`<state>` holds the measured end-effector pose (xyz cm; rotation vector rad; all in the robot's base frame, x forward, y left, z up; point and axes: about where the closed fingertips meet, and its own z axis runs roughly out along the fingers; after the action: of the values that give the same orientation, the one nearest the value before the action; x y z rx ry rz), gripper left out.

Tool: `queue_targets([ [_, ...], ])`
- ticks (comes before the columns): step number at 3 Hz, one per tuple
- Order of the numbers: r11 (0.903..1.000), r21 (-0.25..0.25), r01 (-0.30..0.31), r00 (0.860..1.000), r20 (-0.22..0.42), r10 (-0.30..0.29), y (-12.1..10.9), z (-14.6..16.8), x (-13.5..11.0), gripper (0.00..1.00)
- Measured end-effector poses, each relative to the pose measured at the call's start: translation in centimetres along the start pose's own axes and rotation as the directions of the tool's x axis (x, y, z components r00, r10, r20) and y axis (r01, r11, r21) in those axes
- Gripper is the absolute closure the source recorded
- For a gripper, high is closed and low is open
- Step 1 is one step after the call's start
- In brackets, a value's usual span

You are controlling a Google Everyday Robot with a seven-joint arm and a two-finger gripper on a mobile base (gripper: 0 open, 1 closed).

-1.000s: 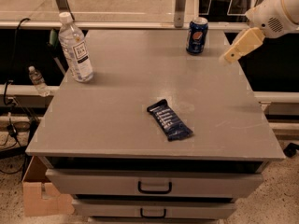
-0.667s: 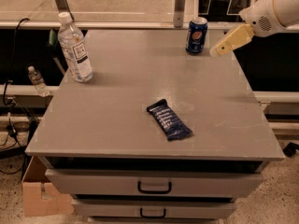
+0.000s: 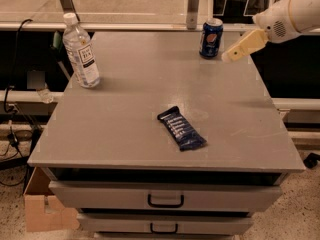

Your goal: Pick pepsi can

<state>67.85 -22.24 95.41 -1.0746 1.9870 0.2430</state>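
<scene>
Pepsi can (image 3: 211,38): upper right of centre, upright at the far edge of the table; dark blue metal cylinder, silver top, round red-white-blue logo.
Gripper (image 3: 231,54): upper right, beige, on a white arm, tip just beside the can's right side; open or closed cannot be told.
Water bottle (image 3: 81,52): upper left, clear plastic, white cap, white label, writing unreadable.
Snack bar wrapper (image 3: 181,128): centre, flat, dark blue, pale print unreadable.
Table (image 3: 120,109): smooth grey top; drawers below with black handles.

Claw (image 3: 227,57) just right of pepsi can (image 3: 211,38), at far edge of table (image 3: 150,79)
</scene>
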Motion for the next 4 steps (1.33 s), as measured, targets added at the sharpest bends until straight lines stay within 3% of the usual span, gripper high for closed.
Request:
queue_targets([
  [2,0.9953,-0.034,-0.091,0.988,0.123,0.095,-1.1,4.0,0.5,0.0],
  [4,0.9878,-0.053,-0.146,0.956,0.248,0.155,-3.1,8.6,-0.4,0.0],
])
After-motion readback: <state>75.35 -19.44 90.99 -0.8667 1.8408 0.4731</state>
